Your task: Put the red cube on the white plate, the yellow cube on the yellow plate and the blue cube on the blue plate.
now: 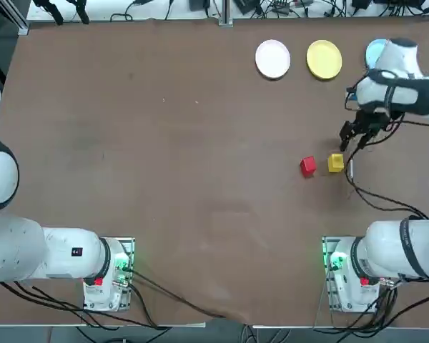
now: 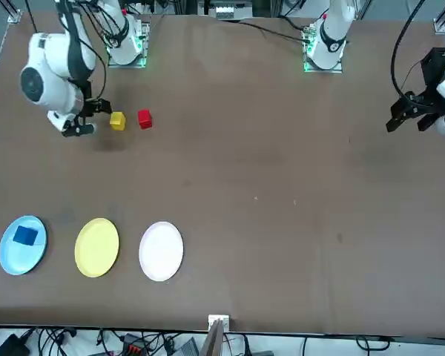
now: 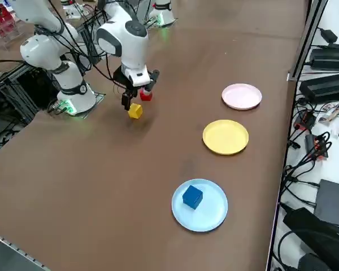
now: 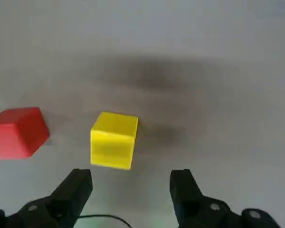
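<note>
1. Top view: the right gripper (image 1: 356, 133) hangs above the table on the far side of the yellow cube (image 1: 335, 162), toward the plates and slightly out toward the table's right edge. The red cube (image 1: 307, 166) sits just beside the yellow one, on its inboard side, with a small gap. The white plate (image 1: 272, 58) and the yellow plate (image 1: 324, 58) lie in a row at the far edge; the blue plate (image 1: 375, 50) is mostly hidden under the arm.

2. Front view: the gripper (image 2: 86, 119) stands close to the yellow cube (image 2: 117, 121) but apart from it, with the red cube (image 2: 144, 118) beyond. The blue cube (image 2: 25, 236) already rests on the blue plate (image 2: 7, 259), so that pairing looks done.

3. Right side view: the gripper (image 3: 137, 90) is raised above the yellow cube (image 3: 135, 111); the red cube (image 3: 146, 95) is partly hidden behind the fingers. The yellow plate (image 3: 225, 136) lies well apart, between the white plate (image 3: 242, 96) and the blue plate (image 3: 210, 217).

4. Right wrist view: the fingers (image 4: 75, 188) are spread wide and hold nothing. The yellow cube (image 4: 114, 140) lies ahead of them, off centre toward the finger on the red cube's (image 4: 18, 132) side, one face squarely toward the camera. Judgement: the gripper must shift toward the red cube's side to centre the yellow cube before descending, minding the red neighbour.
</note>
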